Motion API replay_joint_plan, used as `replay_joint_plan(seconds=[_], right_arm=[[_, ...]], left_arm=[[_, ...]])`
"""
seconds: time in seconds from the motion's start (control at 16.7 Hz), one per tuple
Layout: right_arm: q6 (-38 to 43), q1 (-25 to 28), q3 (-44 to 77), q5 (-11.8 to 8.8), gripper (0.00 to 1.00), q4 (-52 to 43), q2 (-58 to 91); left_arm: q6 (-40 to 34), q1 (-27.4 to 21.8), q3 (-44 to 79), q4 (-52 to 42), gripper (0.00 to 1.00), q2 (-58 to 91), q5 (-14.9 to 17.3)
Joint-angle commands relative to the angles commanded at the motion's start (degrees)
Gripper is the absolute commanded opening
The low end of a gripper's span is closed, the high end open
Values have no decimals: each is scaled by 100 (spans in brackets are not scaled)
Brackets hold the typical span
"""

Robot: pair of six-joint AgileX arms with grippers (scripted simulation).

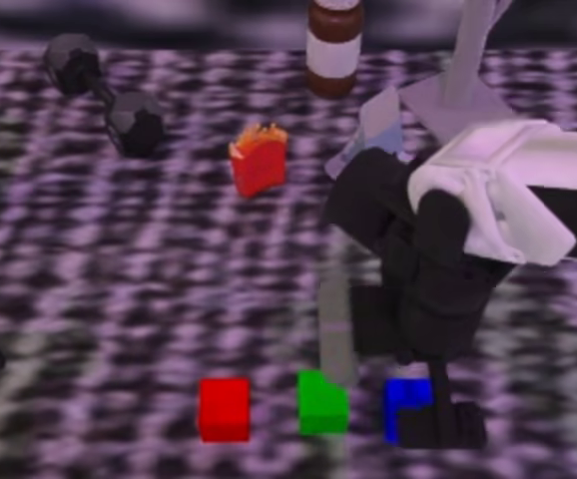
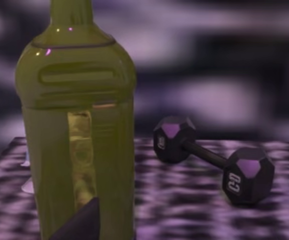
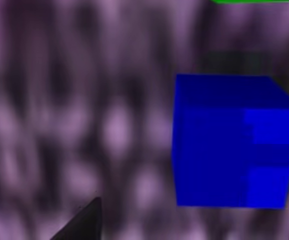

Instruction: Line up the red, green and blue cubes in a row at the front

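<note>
Purple-and-black mottled tabletop (image 1: 119, 299), with three cubes in a row at its front edge and my right arm low over the blue one.

I count one red cube (image 1: 224, 407), one green cube (image 1: 321, 402) and one blue cube (image 1: 405, 397), left to right, evenly spaced and apart, so I judge the line essentially made. My right gripper (image 1: 438, 424) sits just at the blue cube's right side, partly covering it; the right wrist view shows the cube resting on the table beside a finger tip, not between the fingers, but whether they are spread I cannot tell. My left arm is parked at the left edge, its gripper partly in view. Behind stand clutter: one red carton (image 1: 259, 158) with a jagged orange top, one black dumbbell (image 1: 104, 93), one brown jar (image 1: 334, 45) and one green bottle (image 2: 77, 125).
</note>
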Motion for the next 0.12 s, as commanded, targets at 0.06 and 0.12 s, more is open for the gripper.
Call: replay_joint_plan(seconds=[0.06, 0.12], right_arm=[[0, 1, 79, 0, 100, -119, -76], [2, 0, 119, 1, 100, -177, -122]], left_arm=[[0, 0, 0, 0, 100, 0, 0], [0, 0, 0, 0, 100, 0, 0]])
